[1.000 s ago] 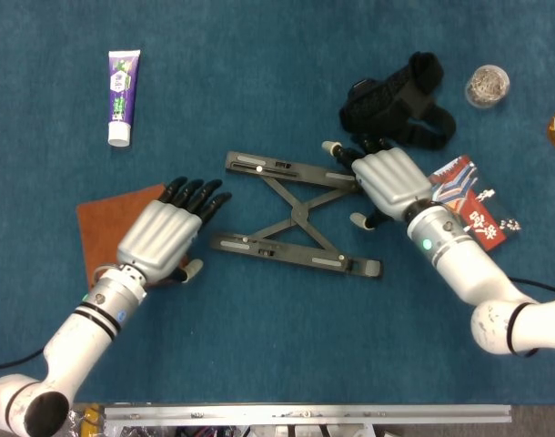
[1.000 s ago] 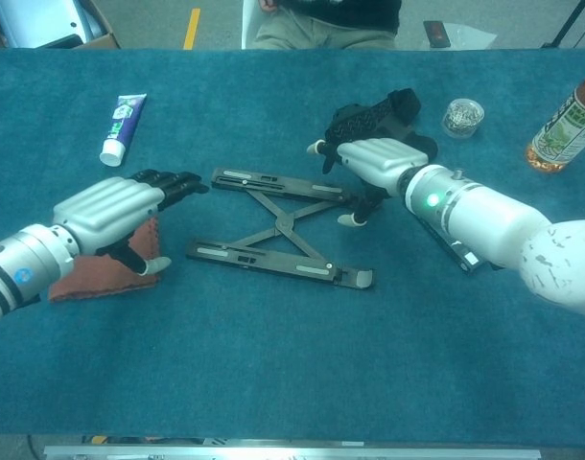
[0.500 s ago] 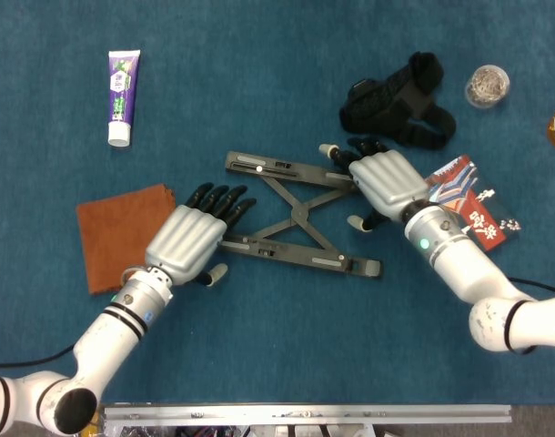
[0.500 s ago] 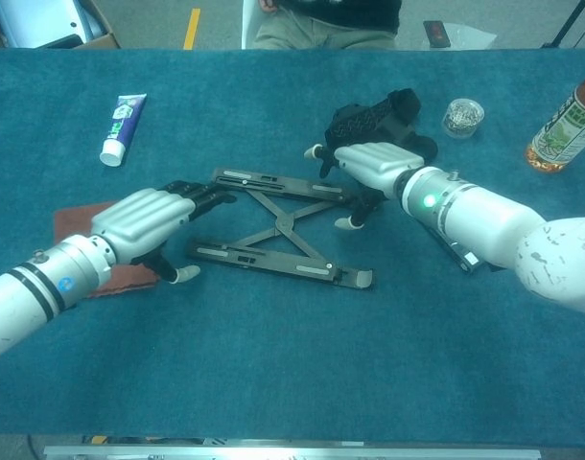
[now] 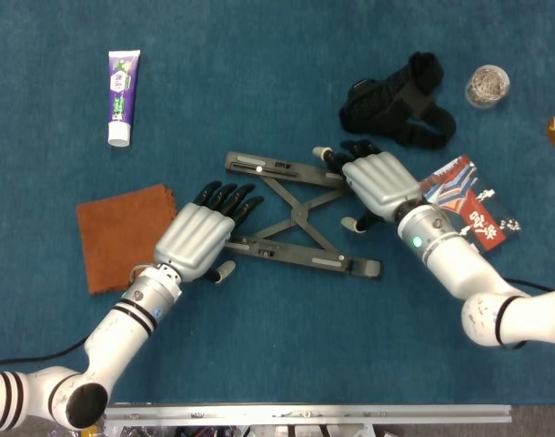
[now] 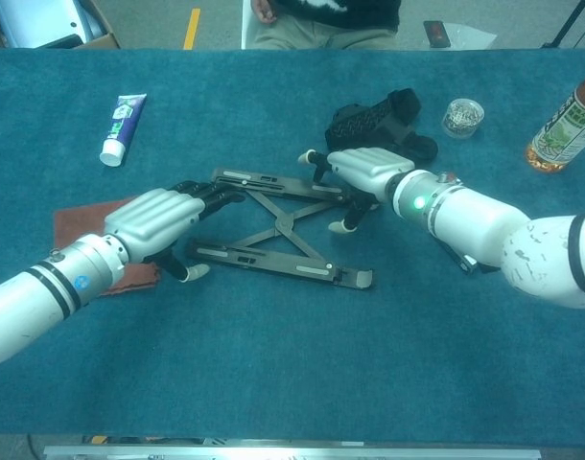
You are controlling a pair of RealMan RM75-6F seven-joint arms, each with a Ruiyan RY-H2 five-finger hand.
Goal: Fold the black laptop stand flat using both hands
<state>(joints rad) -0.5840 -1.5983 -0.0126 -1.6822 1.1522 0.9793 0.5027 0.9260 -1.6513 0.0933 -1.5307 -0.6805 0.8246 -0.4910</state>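
The black laptop stand (image 5: 296, 217) lies spread in an X on the blue table, its two rails apart; the chest view shows the stand (image 6: 278, 223) low to the surface. My left hand (image 5: 197, 238) hovers flat over the left end of the near rail, dark fingers apart and reaching toward the crossbars; from the chest, the left hand (image 6: 158, 218) holds nothing. My right hand (image 5: 378, 182) rests on the right end of the far rail, thumb out to the side, and the right hand (image 6: 364, 168) hides that rail end.
A rust-brown cloth (image 5: 118, 232) lies left of the stand, beside my left wrist. A toothpaste tube (image 5: 122, 84) is far left. Behind my right hand sits a black strap bundle (image 5: 396, 105), with a small jar (image 5: 487, 85), a bottle (image 6: 564, 120) and a red packet (image 5: 464, 205).
My left hand has moved right from above the cloth to the stand's left end. My right hand has crept slightly left along the far rail. The stand has not moved.
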